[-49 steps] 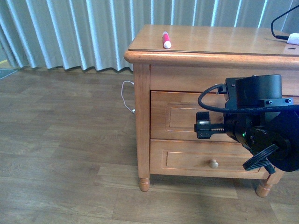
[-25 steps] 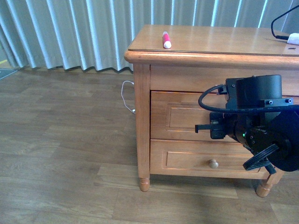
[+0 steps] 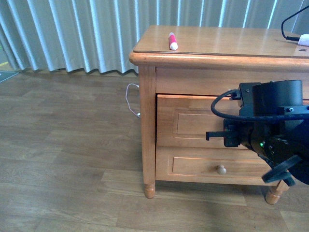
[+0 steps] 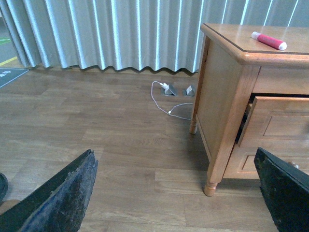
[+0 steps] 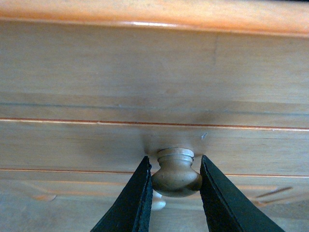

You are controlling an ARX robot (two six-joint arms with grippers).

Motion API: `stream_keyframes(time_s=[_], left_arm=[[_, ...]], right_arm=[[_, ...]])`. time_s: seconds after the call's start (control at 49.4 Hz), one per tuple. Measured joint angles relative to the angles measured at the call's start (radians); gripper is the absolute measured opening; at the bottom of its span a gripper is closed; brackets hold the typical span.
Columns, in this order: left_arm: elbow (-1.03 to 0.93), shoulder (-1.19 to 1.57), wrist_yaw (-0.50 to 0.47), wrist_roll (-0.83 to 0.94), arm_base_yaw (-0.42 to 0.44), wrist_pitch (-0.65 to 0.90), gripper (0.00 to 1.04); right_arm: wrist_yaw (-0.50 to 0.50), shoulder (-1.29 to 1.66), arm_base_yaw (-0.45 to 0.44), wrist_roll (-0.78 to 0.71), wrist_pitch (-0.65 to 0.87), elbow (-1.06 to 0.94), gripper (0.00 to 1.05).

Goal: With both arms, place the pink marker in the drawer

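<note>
Right hand (image 5: 175, 166) is clamped on the knob (image 5: 176, 178) of the drawer (image 3: 188, 123), which is cracked open. Left hand (image 4: 174, 153) gapes wide, empty. Pink marker (image 3: 171, 41) lies on the nightstand (image 3: 231, 41).

The pink marker (image 3: 171, 41) lies on the tabletop (image 3: 227, 41), near its left front corner. Below, the drawer (image 3: 193, 123) juts slightly forward, above the lower drawer (image 3: 193, 166). The right gripper (image 5: 175, 159) is at its front, jaws flanking the knob (image 5: 176, 175).

The marker (image 3: 171, 41) is pink-red with 1 white end. The drawer (image 3: 190, 123) is honey brown, its knob (image 5: 176, 173) darker. The curtain (image 3: 72, 34) looks grey-blue, maybe striped. The right arm (image 3: 276, 104) is black.
</note>
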Motion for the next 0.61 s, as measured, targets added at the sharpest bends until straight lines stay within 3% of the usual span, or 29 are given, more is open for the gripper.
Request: stream_keyframes(time_s=[0.485, 0.607], left_arm=[[0.0, 0.0, 0.0, 0.0, 0.0, 0.0, 0.99], [0.0, 0.0, 0.0, 0.0, 0.0, 0.0, 0.98]], right_arm=[[-0.076, -0.27, 0.007, 0.026, 0.25, -0.549, 0.23], [-0.083, -0.329, 0.006, 0.031, 0.255, -0.612, 0.39]])
